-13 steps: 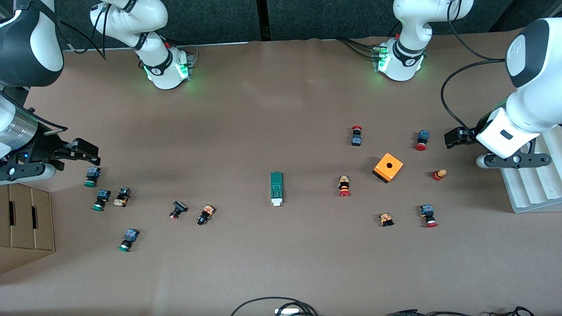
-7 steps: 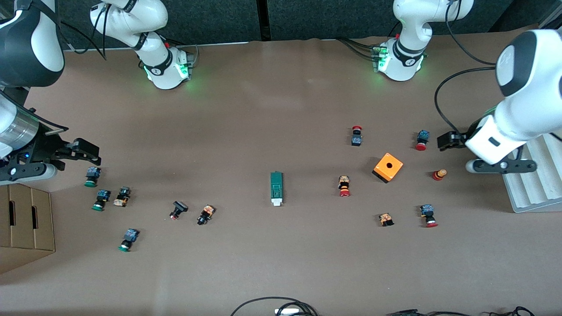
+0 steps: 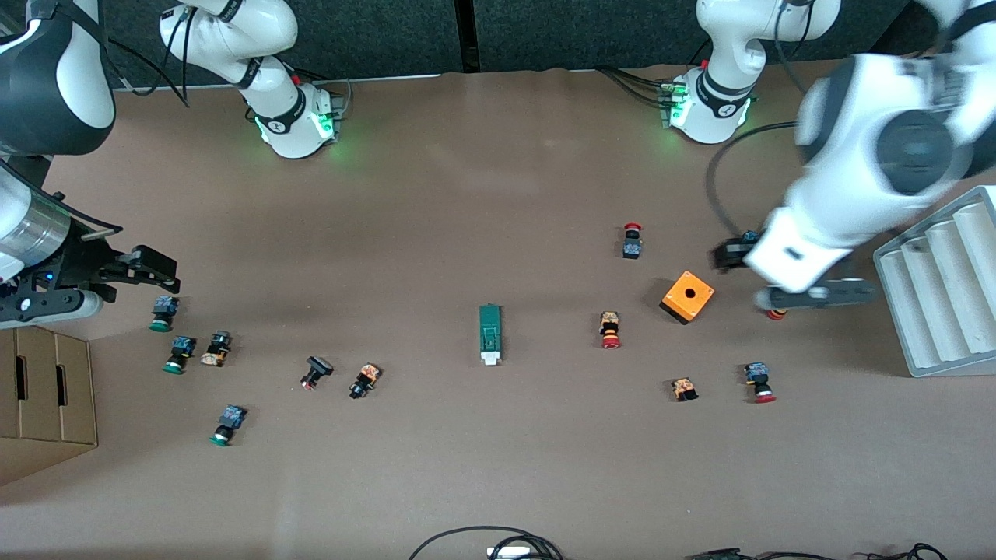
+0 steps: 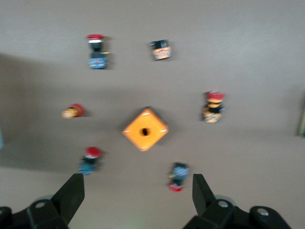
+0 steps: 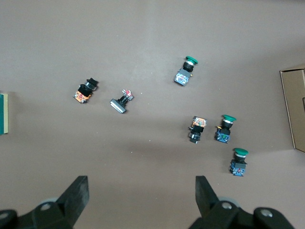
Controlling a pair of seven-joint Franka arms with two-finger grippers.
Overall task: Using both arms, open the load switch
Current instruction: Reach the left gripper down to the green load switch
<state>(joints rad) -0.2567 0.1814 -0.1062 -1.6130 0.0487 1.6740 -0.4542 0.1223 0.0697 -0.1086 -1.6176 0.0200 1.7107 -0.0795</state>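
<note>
Front view: a brown table (image 3: 482, 482) spreads below two white Franka arms whose bases stand along its upper edge. The left arm (image 3: 864, 171) reaches in over its end of the table, and the left gripper (image 3: 790, 272) hangs above the surface just beside an orange cube with a hole (image 3: 688, 296); its wrist camera shows both black fingers (image 4: 71, 193) spread wide with nothing between them and the cube (image 4: 145, 129) below. The right arm (image 3: 39, 140) waits at its own end, the right gripper (image 3: 117, 280) poised above a cluster of green-capped push buttons (image 3: 180, 353), jaws likewise fully apart and empty, as its fingers (image 5: 78, 193) show in the right wrist view. A white ribbed rack (image 3: 938, 284) lies at the left arm's end and a cardboard box (image 3: 47, 389) at the right arm's end. The load switch (image 3: 489, 334), a narrow dark-green block with a white lever piece at the end nearer the camera, lies untouched at mid-table, well apart from both grippers. Red-capped push buttons (image 3: 610, 330) dot the surface around the cube.
</note>
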